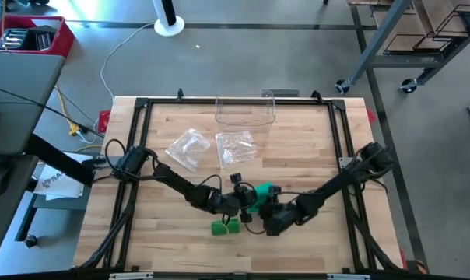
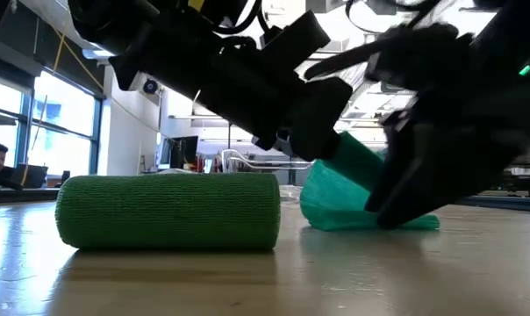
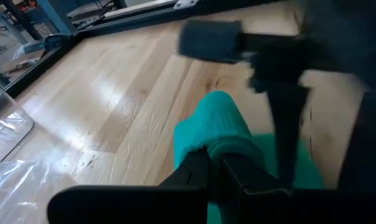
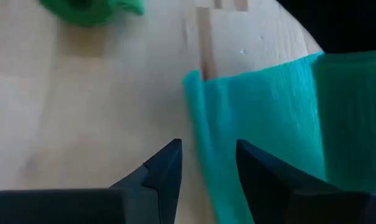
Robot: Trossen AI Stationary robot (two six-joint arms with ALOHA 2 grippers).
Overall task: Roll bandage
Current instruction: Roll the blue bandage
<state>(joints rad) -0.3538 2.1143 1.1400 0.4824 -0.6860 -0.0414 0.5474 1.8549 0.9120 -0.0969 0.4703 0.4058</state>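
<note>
Overhead view: a wooden tabletop [image 1: 165, 233] bounded by a black frame, with both dark arms converging just to the six-o'clock side of its centre. The left claw [image 1: 236, 204], reaching in from nine o'clock, is closed on one end of the teal bandage [image 1: 260, 193]; in the left wrist view its two fingers [image 3: 203, 171] pinch a bunched fold of the teal fabric [image 3: 216, 134] that rises from them. The right claw [image 1: 272, 219], reaching in from three o'clock, sits just beside the same bandage on its five-o'clock side. In the right wrist view its fingers [image 4: 166, 168] stand apart, with the loose edge of the flat teal strip [image 4: 256, 112] lying on the wood between them; whether they touch the fabric cannot be told.

A second bandage, a dark green roll [image 1: 226, 226], lies fully wound on its side at the six-o'clock side of the left claw, apart from it. In the low view this green roll [image 2: 168, 211] rests on the wood in the foreground, with the crumpled teal bandage [image 2: 335, 206] behind it beneath both arms.

Toward twelve o'clock lie two crumpled clear plastic wrappers [image 1: 190, 148] and, at the far edge, a clear plastic container [image 1: 245, 111].
</note>
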